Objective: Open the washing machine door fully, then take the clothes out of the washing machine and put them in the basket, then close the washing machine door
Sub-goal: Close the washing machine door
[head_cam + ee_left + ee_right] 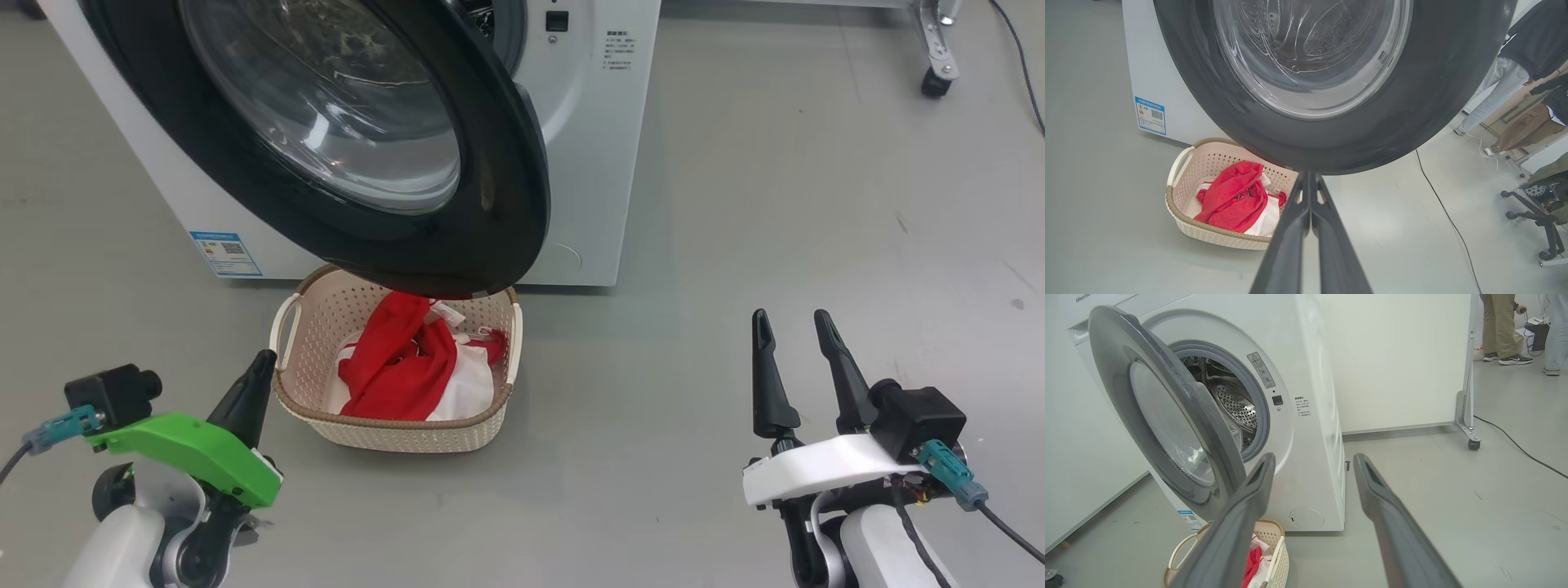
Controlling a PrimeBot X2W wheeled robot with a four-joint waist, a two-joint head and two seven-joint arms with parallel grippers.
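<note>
Okay, clothes (400, 371) already sit in basket (408, 438) just ahead of the pinched-shut, empty left tool (263, 363); right tool (790, 327) gapes wide, holding nothing; washing machine door (510, 163) hangs open above the basket, so closing it is what's left.

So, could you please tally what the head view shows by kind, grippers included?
Washing machine: 1
Washing machine door: 1
Basket: 1
Heap of clothes: 1 (separate garments cannot be counted)
Grippers: 2, the left gripper shut and the right gripper open
Total: 6
</note>
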